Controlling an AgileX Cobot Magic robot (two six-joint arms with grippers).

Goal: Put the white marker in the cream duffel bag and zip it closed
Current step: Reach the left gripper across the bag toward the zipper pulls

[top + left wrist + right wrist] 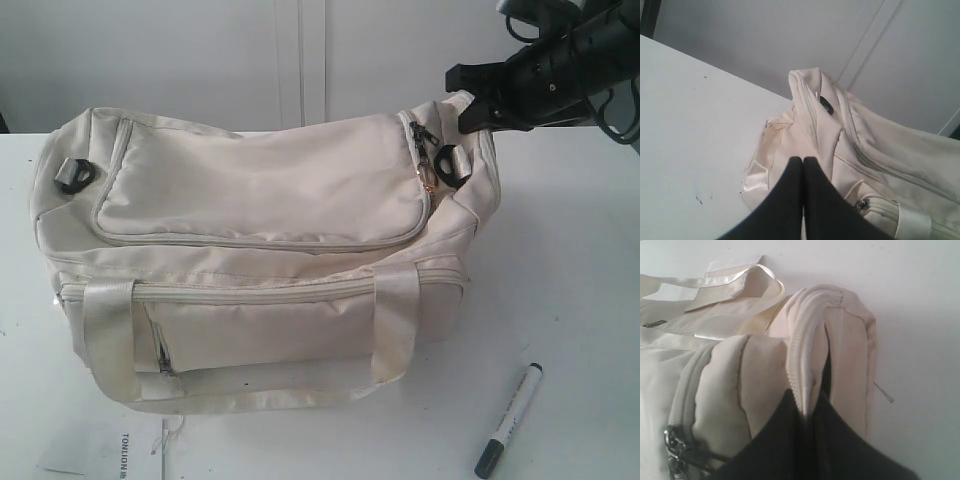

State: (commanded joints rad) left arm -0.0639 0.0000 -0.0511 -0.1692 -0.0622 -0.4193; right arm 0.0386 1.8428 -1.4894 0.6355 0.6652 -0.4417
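Note:
The cream duffel bag (260,200) lies on the white table, its curved top flap zipped along the front. The zipper pulls (428,160) hang at its right end. My right gripper (468,110) is at that end, shut on a raised fold of the bag's zipper edge (807,340), which is pinched between the black fingers (785,430). The white marker (509,420) with its dark cap lies on the table in front of the bag, to the right. In the left wrist view my left gripper (803,160) is shut and empty, just off the bag's other end (810,110).
One webbing handle drapes over the bag's front. A black strap ring (75,175) sits at the left end. A printed paper (100,445) lies at the table's front left. A white wall stands behind the table (580,250).

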